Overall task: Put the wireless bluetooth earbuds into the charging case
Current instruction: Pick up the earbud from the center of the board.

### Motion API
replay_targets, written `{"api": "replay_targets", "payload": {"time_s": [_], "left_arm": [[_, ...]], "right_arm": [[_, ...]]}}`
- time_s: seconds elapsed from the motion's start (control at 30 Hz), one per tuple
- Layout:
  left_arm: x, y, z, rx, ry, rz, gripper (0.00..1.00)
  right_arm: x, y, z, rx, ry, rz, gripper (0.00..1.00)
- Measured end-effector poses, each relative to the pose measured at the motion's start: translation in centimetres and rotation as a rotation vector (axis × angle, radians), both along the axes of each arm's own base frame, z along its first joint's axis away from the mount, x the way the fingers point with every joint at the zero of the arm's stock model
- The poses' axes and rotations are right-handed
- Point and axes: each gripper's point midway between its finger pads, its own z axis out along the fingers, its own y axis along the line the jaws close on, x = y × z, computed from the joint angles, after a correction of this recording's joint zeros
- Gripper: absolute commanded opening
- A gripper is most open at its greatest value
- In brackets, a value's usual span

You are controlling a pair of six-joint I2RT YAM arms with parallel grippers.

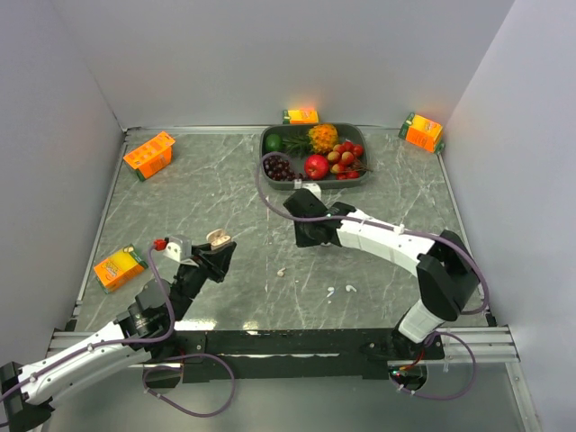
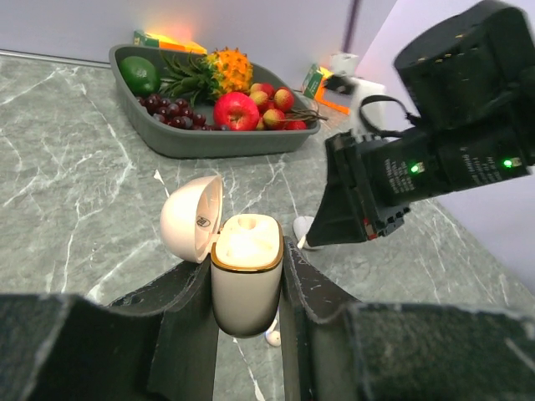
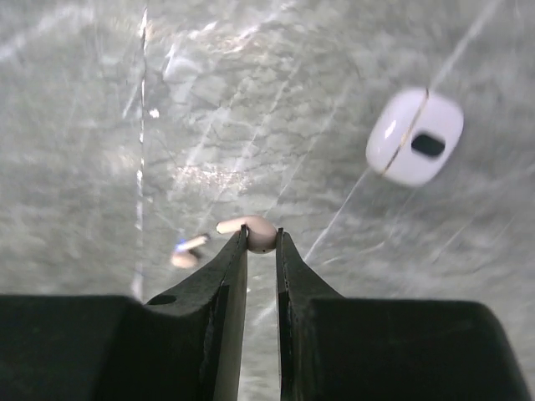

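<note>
Matching livery: white shells clad the left arm (image 1: pixel 72 364) and the right arm (image 1: pixel 378 238), broken by black joints, with thin purple cables (image 1: pixel 193 409) looping from their bases. Black wedge-shaped fingers (image 3: pixel 226 284) tipped each arm; green lights (image 2: pixel 414 168) glowed beside white lettering on the right wrist.

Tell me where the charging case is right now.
The charging case stands lid-open, clamped in the left hand, low centre in the left wrist view; from above, left of centre, right of the near-left juice carton.
</note>
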Motion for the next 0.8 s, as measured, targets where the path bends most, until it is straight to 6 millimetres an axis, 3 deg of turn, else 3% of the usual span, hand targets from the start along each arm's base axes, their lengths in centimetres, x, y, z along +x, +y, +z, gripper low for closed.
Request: {"api": "replay_targets", "payload": {"time_s": [0.07, 0.23, 0.37, 0.5, 0.53, 0.8], "left_arm": [[0.0, -0.1, -0.1, 0.004, 0.002, -0.003, 0.01], [-0.2, -0.3, 0.0, 0.004, -0.002, -0.017, 0.01], [-0.2, -0.3, 0.0, 0.003, -0.002, -0.02, 0.01], [-0.3, -0.3, 0.0, 0.004, -0.003, -0.024, 0.01], [-0.3, -0.4, 0.0, 0.005, -0.003, -0.026, 0.01], [-0.4, -0.6, 0.0, 0.008, -0.006, -0.042, 0.01]], "right_arm": [[0.0, 0.2, -0.5, -0.048, 0.004, 0.111, 0.02], [-1.7, -0.4, -4.6, -0.188, 0.109, 0.34, 0.01], [-3.0, -1.3, -6.0, -0.248, 0.156, 0.454, 0.03], [-3.3, -1.5, -6.1, -0.272, 0.165, 0.518, 0.31], [-3.4, -1.6, -6.1, -0.276, 0.168, 0.524, 0.42], [-3.9, -1.9, -6.4, -0.279, 0.186, 0.521, 0.66]]}}
